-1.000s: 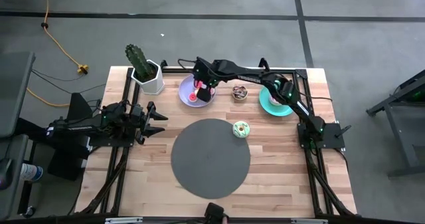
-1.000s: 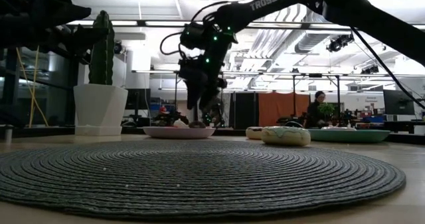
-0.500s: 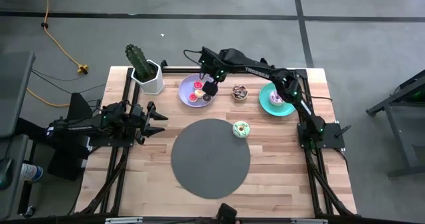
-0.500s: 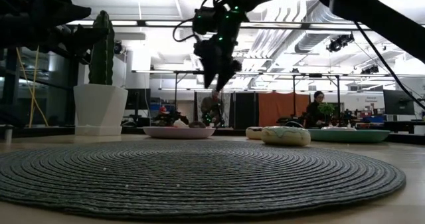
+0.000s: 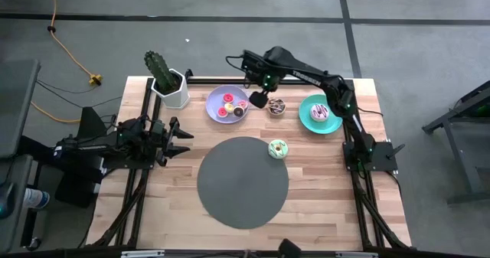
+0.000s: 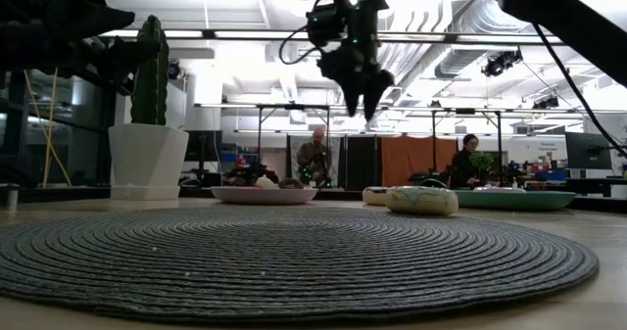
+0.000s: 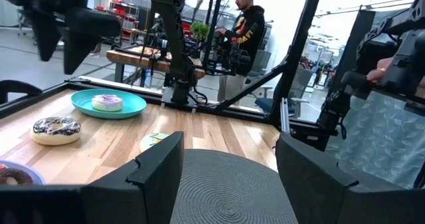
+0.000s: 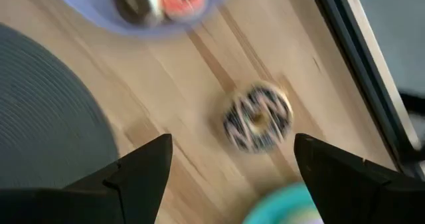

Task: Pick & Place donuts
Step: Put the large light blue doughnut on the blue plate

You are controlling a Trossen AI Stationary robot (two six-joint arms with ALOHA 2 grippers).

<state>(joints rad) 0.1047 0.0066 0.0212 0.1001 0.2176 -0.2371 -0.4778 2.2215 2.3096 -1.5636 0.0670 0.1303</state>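
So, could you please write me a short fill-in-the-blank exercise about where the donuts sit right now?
1. The lavender plate holds ____ donuts.
2. The pink donut lies on the ____ plate.
3. The green donut rests at the edge of the round grey ____.
4. The open right gripper hovers beside the chocolate sprinkled donut, holding ____.

Missing words: five; teal; mat; nothing

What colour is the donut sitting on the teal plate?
The donut is pink, on the teal plate; the high view shows it best.
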